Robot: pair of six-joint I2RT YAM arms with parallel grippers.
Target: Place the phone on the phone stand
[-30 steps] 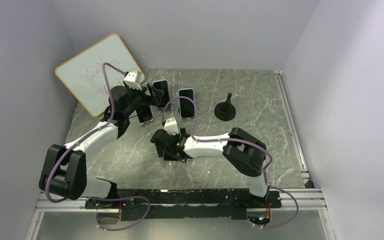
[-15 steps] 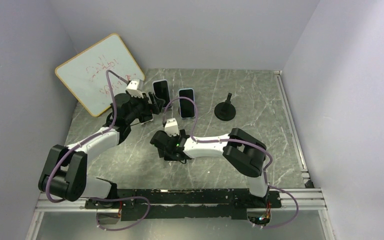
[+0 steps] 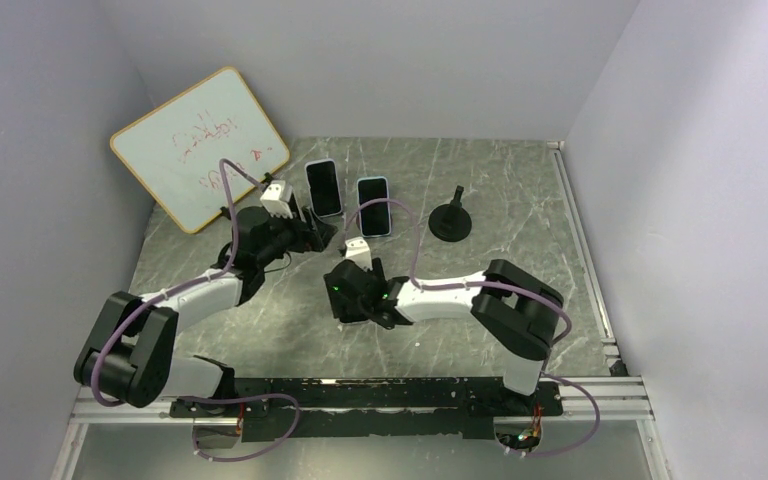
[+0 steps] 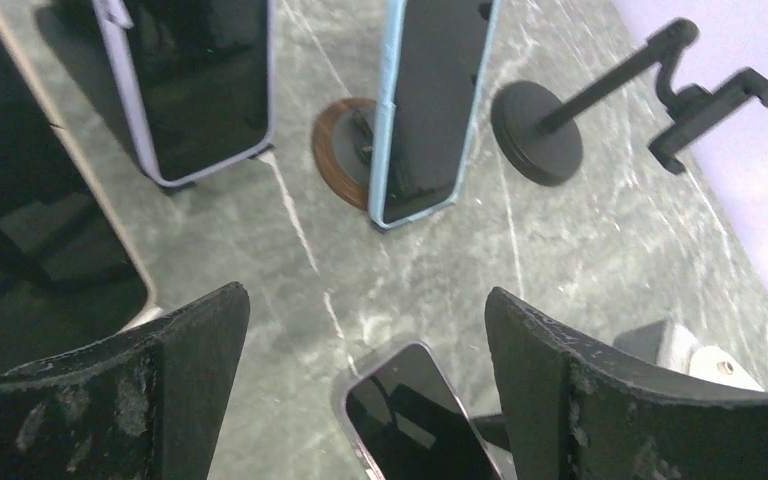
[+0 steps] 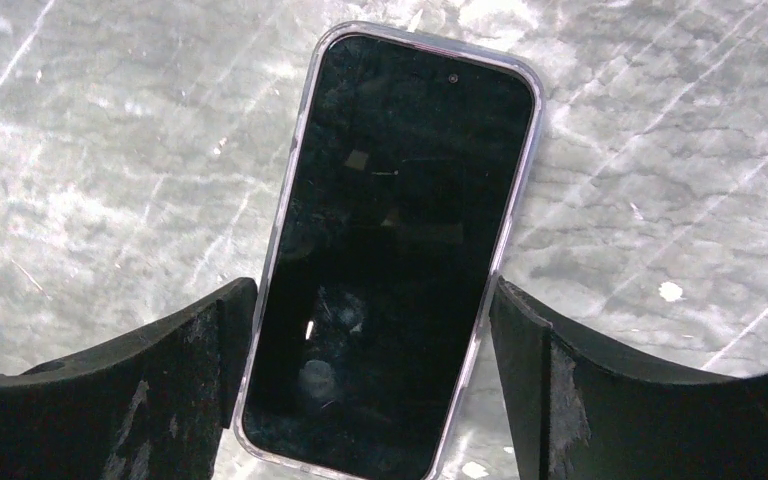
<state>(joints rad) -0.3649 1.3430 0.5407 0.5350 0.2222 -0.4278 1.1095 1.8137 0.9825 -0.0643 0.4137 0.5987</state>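
A phone (image 5: 400,230) with a dark screen and a clear case lies face up between my right gripper's (image 5: 372,292) fingers, which press on both of its long edges above the grey marble table. In the top view the right gripper (image 3: 344,292) sits mid-table and hides the phone. My left gripper (image 4: 365,300) is open, and the same phone's top end (image 4: 410,420) shows low between its fingers without touching them. In the top view the left gripper (image 3: 317,228) is just behind and left of the right one. The empty black phone stand (image 3: 450,220) is at the back right, and shows in the left wrist view (image 4: 535,120).
A purple-cased phone (image 3: 323,188) and a blue-cased phone (image 3: 373,206) stand upright on stands behind the grippers; the blue one's brown base (image 4: 338,150) shows. A whiteboard (image 3: 200,145) leans in the back left corner. A dark slab with a pale edge (image 4: 40,220) is close to my left finger.
My left gripper has come down and forward-right from beside the purple-cased phone. The right arm has shifted slightly right.
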